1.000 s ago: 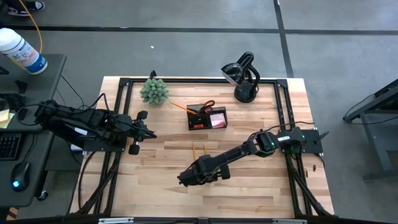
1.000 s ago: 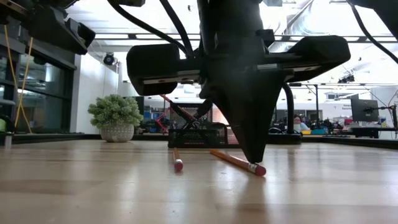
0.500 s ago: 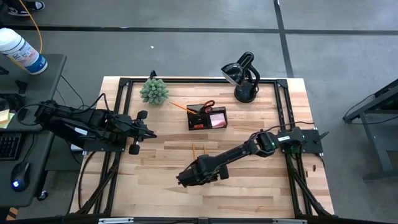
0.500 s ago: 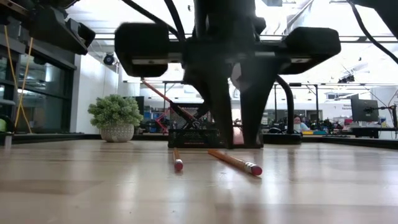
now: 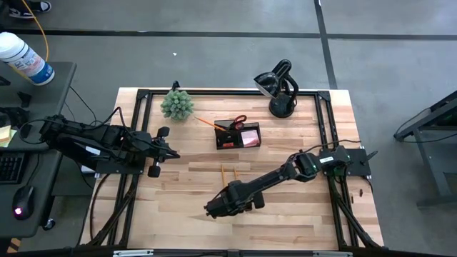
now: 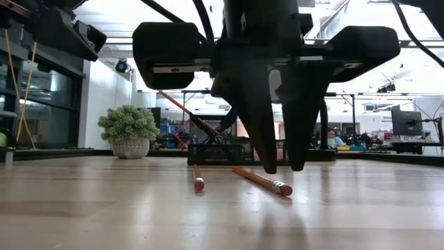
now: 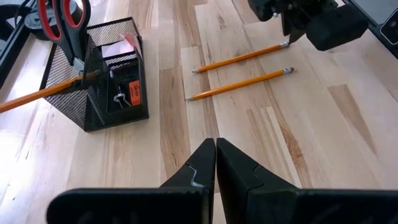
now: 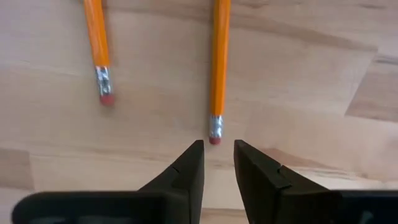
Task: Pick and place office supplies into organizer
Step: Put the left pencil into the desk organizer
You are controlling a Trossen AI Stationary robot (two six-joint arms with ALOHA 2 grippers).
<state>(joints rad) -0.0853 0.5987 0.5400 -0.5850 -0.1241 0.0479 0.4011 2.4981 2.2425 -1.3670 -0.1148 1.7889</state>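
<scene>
Both robot arms are dark, almost black, and made of long blocky pieces joined together. The right arm (image 5: 285, 175) has a little green light near its base and thin black cables running along it, and the left arm (image 5: 100, 143) has black cables too and a small white label on its side. Each gripper has two black fingers (image 8: 189, 168) that get thin at the tips, with little notched steps on their inner sides, under a wide flat black bar.

Three pencils (image 7: 240, 57) — one scissors (image 7: 67, 25), one organizer (image 7: 102, 81), one plant (image 5: 177, 104), one lamp (image 5: 279, 87).
</scene>
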